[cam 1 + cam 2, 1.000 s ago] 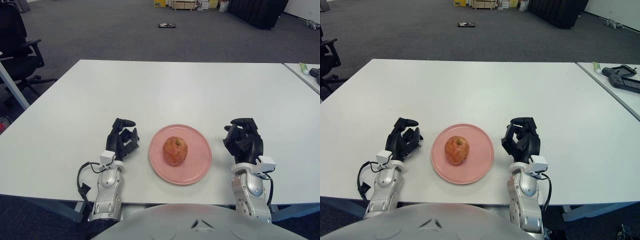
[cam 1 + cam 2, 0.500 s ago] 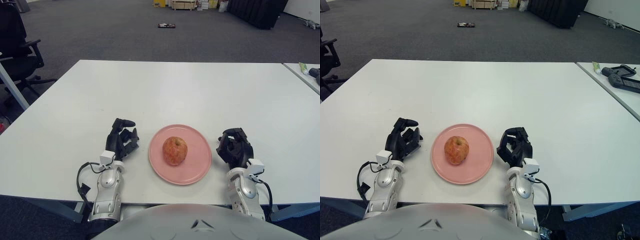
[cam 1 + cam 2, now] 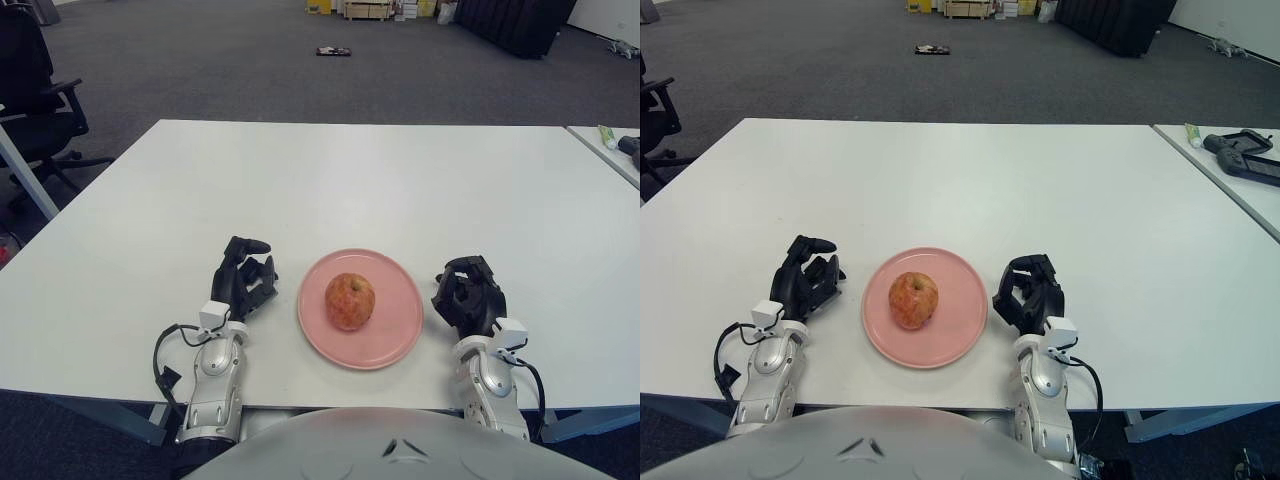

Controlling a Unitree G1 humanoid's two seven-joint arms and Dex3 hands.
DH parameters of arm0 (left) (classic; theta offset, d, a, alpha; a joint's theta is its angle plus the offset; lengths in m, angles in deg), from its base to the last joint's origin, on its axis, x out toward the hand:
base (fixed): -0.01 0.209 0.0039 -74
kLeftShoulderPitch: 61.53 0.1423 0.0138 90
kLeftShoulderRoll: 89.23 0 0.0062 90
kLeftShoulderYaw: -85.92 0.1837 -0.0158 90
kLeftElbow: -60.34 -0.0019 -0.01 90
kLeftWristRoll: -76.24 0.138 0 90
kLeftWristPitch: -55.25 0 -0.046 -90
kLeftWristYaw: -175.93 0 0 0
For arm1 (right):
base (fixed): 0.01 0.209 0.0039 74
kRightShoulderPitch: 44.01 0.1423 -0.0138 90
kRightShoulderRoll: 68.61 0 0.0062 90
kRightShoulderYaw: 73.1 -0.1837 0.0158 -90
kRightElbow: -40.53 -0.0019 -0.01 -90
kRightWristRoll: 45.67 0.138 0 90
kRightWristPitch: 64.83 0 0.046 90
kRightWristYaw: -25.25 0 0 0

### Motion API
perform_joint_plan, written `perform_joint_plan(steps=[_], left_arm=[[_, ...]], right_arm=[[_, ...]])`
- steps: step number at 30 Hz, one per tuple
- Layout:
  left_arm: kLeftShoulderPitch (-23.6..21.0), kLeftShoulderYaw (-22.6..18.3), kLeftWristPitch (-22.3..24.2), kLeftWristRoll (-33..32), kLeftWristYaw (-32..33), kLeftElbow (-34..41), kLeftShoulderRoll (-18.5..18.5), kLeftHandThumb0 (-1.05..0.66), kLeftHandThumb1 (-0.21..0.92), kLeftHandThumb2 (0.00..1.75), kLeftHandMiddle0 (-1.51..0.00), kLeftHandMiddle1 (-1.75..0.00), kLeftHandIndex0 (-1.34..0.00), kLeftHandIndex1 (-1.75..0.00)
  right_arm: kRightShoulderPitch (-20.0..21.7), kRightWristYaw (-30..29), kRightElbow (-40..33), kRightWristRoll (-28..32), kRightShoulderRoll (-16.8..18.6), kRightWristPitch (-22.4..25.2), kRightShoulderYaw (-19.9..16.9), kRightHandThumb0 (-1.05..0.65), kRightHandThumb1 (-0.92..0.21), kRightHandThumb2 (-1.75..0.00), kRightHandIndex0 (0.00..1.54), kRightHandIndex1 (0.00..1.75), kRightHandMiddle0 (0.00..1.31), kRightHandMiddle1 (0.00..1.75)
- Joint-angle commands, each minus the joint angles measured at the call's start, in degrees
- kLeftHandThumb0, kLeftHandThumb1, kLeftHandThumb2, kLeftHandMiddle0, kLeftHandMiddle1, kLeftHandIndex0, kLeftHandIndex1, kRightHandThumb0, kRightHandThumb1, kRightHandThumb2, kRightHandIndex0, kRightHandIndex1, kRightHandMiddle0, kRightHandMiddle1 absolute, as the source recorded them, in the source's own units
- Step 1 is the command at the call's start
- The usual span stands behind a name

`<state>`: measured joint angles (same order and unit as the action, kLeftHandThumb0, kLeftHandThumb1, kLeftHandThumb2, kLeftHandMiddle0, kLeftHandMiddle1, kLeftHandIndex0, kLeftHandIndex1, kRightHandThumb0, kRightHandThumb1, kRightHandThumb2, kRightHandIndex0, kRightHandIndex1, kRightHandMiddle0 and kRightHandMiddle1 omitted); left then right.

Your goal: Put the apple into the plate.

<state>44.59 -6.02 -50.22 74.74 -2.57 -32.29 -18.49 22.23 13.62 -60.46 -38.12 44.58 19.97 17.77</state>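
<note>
Right robot hand [image 3: 468, 297] just right of the pink plate [image 3: 395, 340], fingers curled in, holding nothing. Left robot hand [image 3: 245, 277] just left of the plate, fingers also curled, empty. Apple [image 3: 350, 300] sits upright in the plate, left of centre. Plate near the front edge of the white surface [image 3: 350, 180].

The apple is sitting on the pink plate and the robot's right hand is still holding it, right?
Not quite. The apple does sit on the pink plate, but the right hand isn't holding it. In the left eye view that hand is beside the plate's right edge, fingers curled on nothing. The left hand is on the plate's other side.
</note>
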Motion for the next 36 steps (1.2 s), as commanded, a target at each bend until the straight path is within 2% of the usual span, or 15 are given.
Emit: perform_joint_plan(steps=[1, 12, 36], left_arm=[[-1.04, 0.0, 0.05, 0.01, -0.26, 0.1, 0.37, -0.39, 0.63, 0.94, -0.62, -1.75, -0.38, -1.75], [-1.03, -0.06, 0.43, -0.36, -0.46, 0.28, 0.39, -0.39, 0.63, 0.93, -0.64, -1.75, -0.38, -1.75], [-0.47, 0.02, 0.96, -0.53, -1.15, 1.15, 0.64, -0.39, 0.62, 0.94, -0.65, -1.75, -0.38, -1.75]], right_arm=[[0.37, -0.15, 0.78, 0.21, 2.2, -0.34, -0.01, -0.42, -0.52, -1.07, 1.06, 1.75, 0.46, 1.75], [-0.06, -0.14, 0.51, 1.67, 2.96, -0.76, 0.02, -0.41, -0.54, -1.04, 1.05, 1.75, 0.44, 1.75], [-0.94, -1.57, 0.08, -0.03, 2.72, -0.92, 0.55, -0.41, -0.55, -1.03, 1.06, 1.75, 0.43, 1.75]])
